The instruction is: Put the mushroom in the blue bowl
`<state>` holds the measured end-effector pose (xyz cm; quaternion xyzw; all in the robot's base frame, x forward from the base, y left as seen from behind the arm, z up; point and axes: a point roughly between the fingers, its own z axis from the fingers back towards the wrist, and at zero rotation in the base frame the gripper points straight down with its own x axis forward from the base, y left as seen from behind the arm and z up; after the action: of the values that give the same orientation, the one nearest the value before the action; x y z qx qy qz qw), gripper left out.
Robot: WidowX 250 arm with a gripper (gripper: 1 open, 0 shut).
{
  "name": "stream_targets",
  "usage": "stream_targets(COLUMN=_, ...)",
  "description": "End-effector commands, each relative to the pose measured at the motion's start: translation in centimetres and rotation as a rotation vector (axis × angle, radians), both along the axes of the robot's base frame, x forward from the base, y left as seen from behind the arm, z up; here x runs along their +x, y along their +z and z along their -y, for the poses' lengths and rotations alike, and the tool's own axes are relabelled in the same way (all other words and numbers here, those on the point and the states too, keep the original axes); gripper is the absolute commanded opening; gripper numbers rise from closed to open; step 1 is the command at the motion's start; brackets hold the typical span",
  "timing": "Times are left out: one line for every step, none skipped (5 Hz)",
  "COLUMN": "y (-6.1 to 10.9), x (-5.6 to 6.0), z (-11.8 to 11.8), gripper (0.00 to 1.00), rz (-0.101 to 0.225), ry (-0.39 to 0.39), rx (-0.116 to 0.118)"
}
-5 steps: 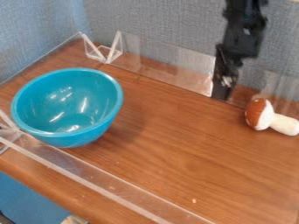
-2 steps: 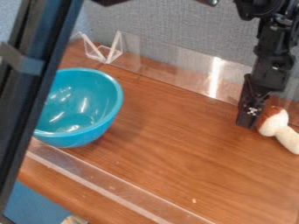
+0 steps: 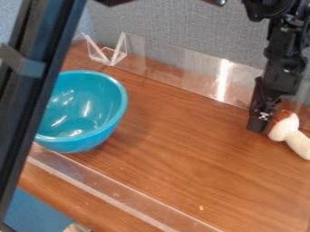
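Jaws (image 3: 269, 120) now down at the mushroom (image 3: 288, 130), they were above it before; so looks like pick stage, grasp pending. Jaws wide open, no hold visible. Mushroom right by them, lying on surface (image 3: 182, 145), reddish-brown cap toward jaws, thick cream stem pointing away.

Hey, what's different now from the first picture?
The black gripper came down and now sits right by the mushroom, at its cap side. A dark arm part now crosses the left of the picture and hides the bowl's left edge. I can't see the mushroom being held. The blue bowl and the little white rack look to be where they were, but the mushroom has shifted and turned a little.
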<state>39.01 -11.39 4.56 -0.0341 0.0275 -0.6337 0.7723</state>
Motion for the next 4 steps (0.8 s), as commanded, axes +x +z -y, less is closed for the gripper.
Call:
stream_targets(y=3.04, x=0.56, z=0.01, gripper=1.00, rz=0.078, ry=0.064, rx=-0.030)
stream_targets(y=3.20, x=0.54, z=0.14, gripper=1.00, rz=0.082, ry=0.122, rx=-0.036)
stream_targets(y=3.08, x=1.04, z=0.43, gripper=1.00, rz=0.083, ry=0.104, rx=-0.046)
stream_targets(y=2.95, x=1.53, z=0.68, gripper=1.00, rz=0.084, ry=0.088, rx=-0.054)
